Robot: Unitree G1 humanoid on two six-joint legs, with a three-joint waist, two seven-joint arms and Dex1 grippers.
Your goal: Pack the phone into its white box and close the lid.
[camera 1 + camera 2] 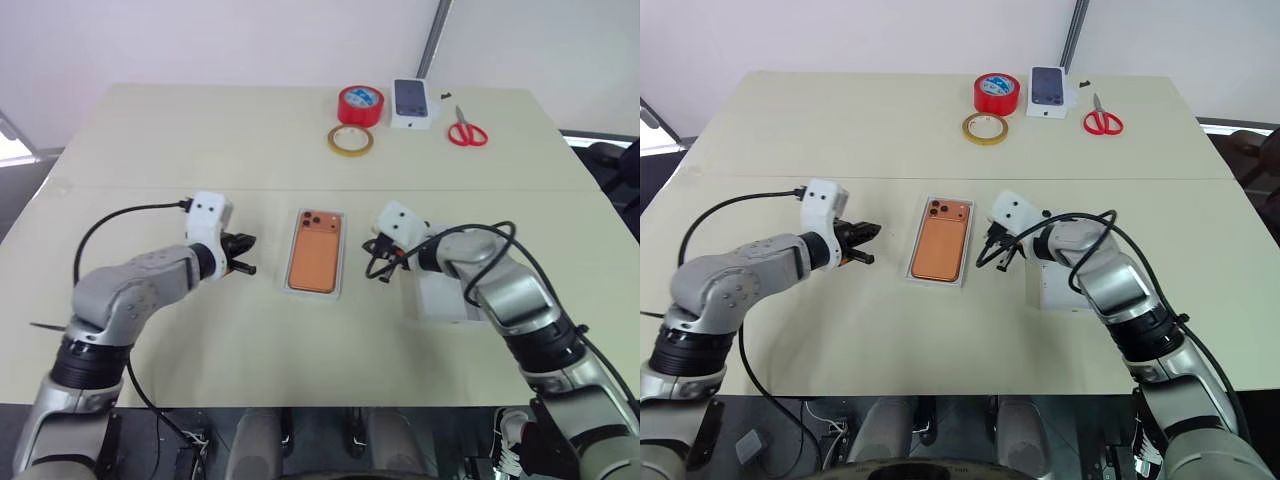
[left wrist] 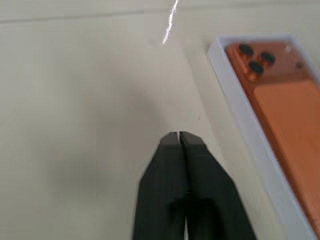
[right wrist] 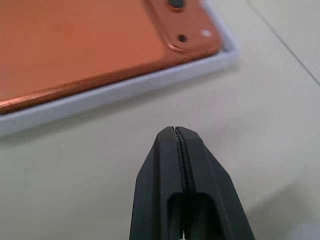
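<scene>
Phone's sitting in its box, both pincers pinched shut and holding nothing

The phone [image 1: 315,256] lies back-up inside the white box [image 1: 341,252] in the middle of the counter [image 1: 200,130], camera lenses at the far end, box walls showing all round it and no lid on it. The left pincer [image 1: 248,256] hangs just left of the box, fingers pressed together with nothing between them, tips aimed toward the box. The right pincer [image 1: 992,252] sits just right of the box, also clamped fully together and empty. Under the right forearm there's a flat white piece [image 1: 440,298] lying on the counter. Along the far edge: a red tape roll [image 1: 360,104], a clear tape ring [image 1: 350,140] just nearer, a small white box with a phone picture [image 1: 413,102], and red scissors [image 1: 466,130] at the right.
</scene>
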